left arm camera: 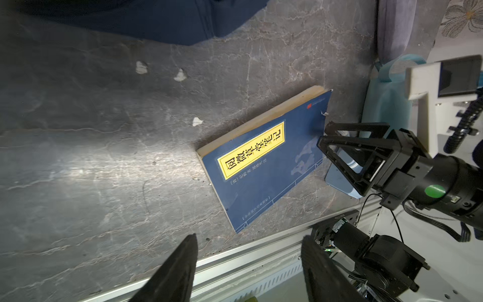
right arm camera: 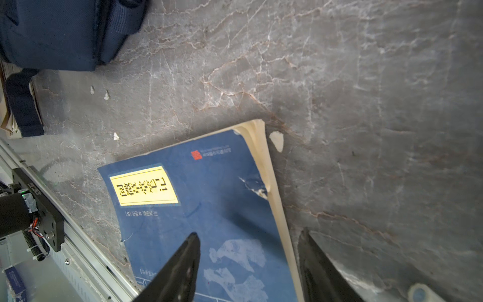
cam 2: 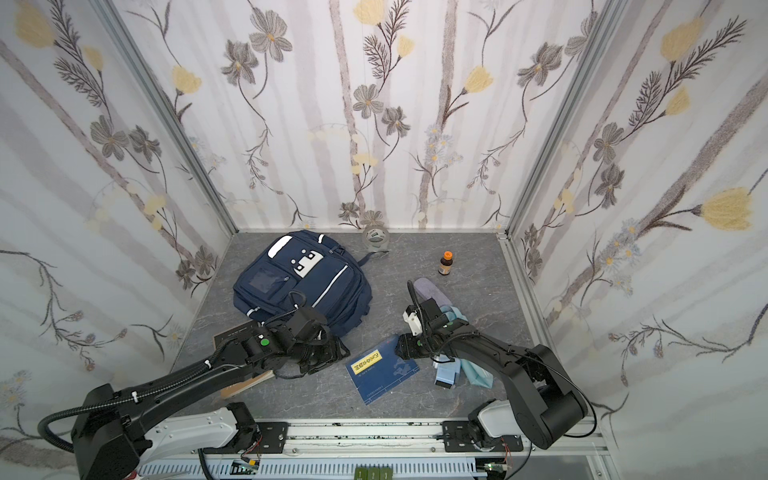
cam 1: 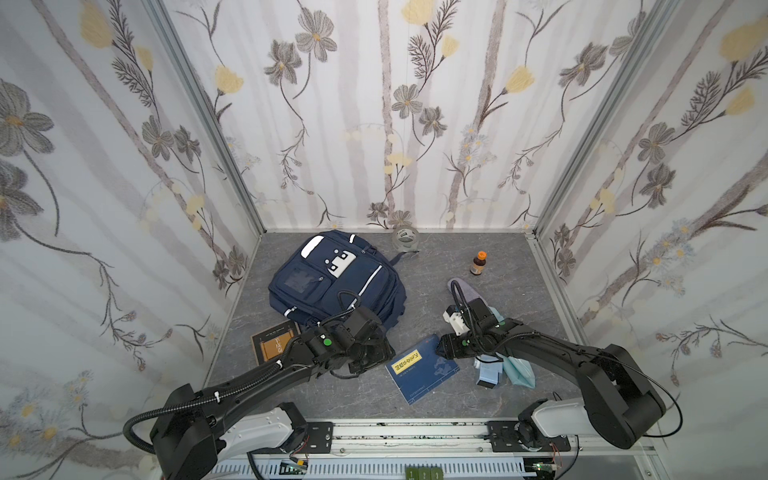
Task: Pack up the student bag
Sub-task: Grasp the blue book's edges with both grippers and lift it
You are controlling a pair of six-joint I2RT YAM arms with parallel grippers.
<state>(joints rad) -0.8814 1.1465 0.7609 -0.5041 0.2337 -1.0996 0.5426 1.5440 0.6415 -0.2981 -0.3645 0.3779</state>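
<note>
The bag (cam 1: 336,282) lies flat at the back left of the table (cam 1: 478,399). Just in front of it, the left gripper (left arm camera: 248,236) hangs spread and empty. The right gripper (right arm camera: 249,232), jaws apart, straddles the page edge of the book (cam 1: 422,368).

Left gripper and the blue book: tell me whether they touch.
Apart. The left wrist view shows bare table between the blue book and both fingertips of the open left gripper.
</note>
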